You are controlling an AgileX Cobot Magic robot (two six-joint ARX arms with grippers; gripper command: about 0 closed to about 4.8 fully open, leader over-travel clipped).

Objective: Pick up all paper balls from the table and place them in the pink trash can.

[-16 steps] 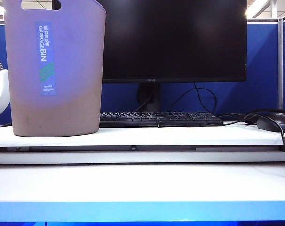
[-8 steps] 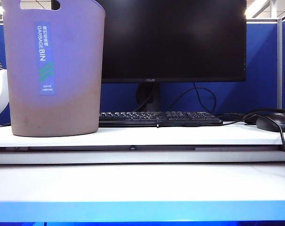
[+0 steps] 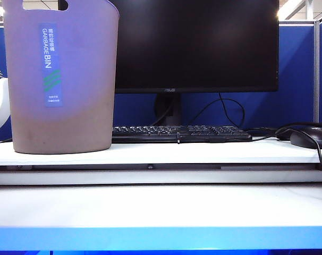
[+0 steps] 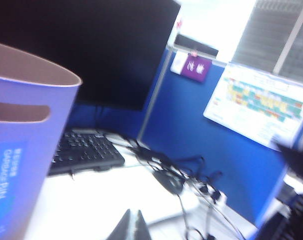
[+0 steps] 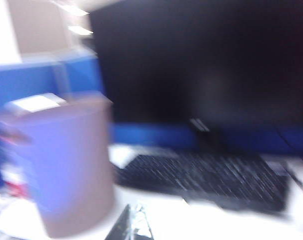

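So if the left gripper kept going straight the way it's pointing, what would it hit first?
Probably bare table, then the mouse and its cables. The shut left gripper points past the pink trash can, though depth is unclear.

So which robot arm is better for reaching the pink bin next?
Probably left: the pink trash can stands on that arm's side and looms close to the left gripper. The right gripper sees it farther off. Both are shut and empty; no paper balls show on the table.

Exterior view sharp, evenly lit; ceiling lights glare at corners. Both wrist views motion-blurred.
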